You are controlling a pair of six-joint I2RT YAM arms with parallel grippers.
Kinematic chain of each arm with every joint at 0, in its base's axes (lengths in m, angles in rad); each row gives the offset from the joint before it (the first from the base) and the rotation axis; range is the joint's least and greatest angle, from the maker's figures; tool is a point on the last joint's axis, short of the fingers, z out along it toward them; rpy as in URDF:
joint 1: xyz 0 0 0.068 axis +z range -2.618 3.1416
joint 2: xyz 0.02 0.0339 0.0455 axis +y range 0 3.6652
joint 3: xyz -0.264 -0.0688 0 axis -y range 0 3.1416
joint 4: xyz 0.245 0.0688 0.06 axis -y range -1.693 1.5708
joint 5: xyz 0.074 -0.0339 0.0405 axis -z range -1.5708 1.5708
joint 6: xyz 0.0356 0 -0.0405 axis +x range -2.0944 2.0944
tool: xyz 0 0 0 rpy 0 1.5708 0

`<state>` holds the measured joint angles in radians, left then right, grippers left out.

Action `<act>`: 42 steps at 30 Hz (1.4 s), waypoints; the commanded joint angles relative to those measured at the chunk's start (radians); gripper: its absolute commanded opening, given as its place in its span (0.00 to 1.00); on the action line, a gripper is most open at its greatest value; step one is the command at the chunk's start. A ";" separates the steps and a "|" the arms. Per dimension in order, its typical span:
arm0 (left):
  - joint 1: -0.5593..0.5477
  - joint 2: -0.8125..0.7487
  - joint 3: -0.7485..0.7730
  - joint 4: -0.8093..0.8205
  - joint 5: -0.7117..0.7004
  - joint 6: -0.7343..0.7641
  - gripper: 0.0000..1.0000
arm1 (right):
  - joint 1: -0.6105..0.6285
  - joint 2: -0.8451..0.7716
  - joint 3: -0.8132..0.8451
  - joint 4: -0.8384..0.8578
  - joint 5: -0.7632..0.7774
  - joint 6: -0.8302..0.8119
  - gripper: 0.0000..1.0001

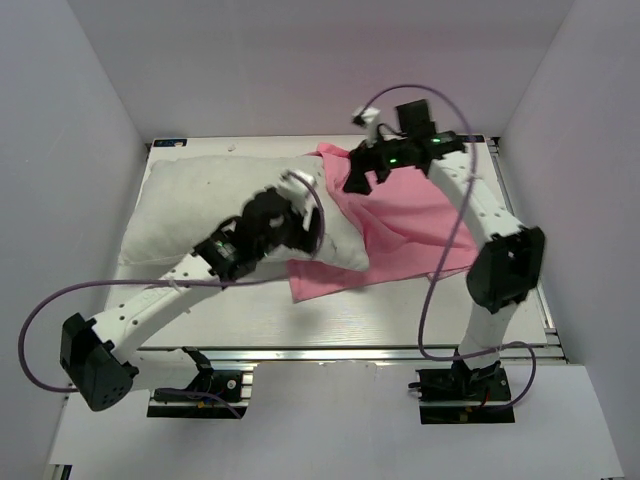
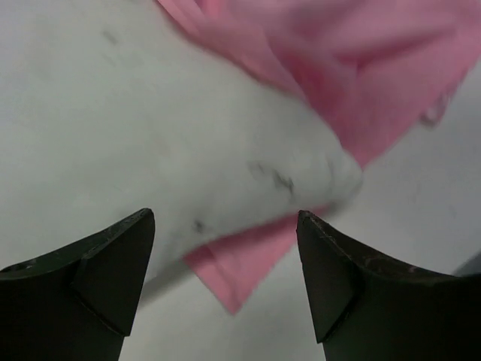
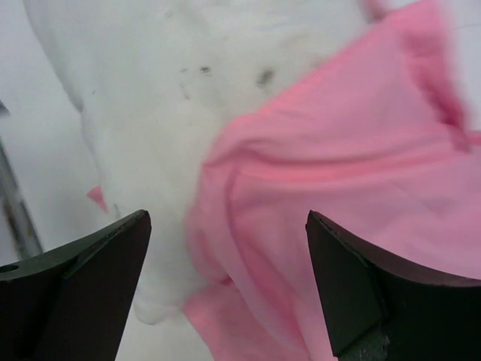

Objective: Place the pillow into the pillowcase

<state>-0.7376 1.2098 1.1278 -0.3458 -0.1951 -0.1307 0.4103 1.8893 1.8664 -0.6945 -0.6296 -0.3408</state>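
While left end effector, right end effector gape, pillow overlaps pillowcase

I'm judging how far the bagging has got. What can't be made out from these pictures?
1. Top view: the part of the pillow under the left gripper and its arm.
2. Top view: the pillowcase's far corner, under the right gripper.
3. Both wrist views: where the pillowcase's mouth is; blurred, and cut off by the frame edges.
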 commanded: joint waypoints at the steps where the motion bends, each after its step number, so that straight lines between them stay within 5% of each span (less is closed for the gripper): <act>1: -0.132 -0.029 -0.118 0.013 0.025 0.017 0.86 | -0.164 -0.195 -0.085 0.044 -0.008 -0.003 0.89; 9: -0.284 0.112 -0.206 0.145 -0.255 0.256 0.87 | -0.272 -0.573 -0.660 0.237 -0.079 -0.072 0.89; 17: -0.267 0.407 -0.178 0.407 -0.627 0.511 0.90 | -0.269 -0.696 -0.842 0.256 -0.078 -0.020 0.89; 20: -0.217 0.500 -0.160 0.496 -0.629 0.516 0.88 | -0.266 -0.694 -0.874 0.247 -0.064 0.031 0.89; 25: -0.146 0.571 -0.082 0.481 -0.675 0.352 0.47 | -0.243 -0.711 -0.967 0.315 -0.013 0.164 0.86; 27: -0.134 0.522 -0.079 0.450 -0.641 0.289 0.18 | -0.228 -0.716 -0.992 0.369 0.011 0.206 0.86; 29: -0.123 0.449 -0.074 0.414 -0.606 0.235 0.00 | -0.203 -0.711 -1.012 0.406 0.014 0.245 0.85; 35: -0.051 0.236 -0.085 0.350 -0.439 0.093 0.00 | -0.114 -0.658 -1.027 0.587 0.057 0.397 0.80; 42: 0.021 0.174 -0.086 0.280 -0.345 0.069 0.00 | -0.061 -0.422 -0.887 0.787 0.081 0.574 0.66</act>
<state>-0.7387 1.4124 1.0279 -0.0418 -0.5949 -0.0208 0.3256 1.3998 0.8913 -0.0357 -0.5659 0.1242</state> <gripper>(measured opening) 0.025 0.667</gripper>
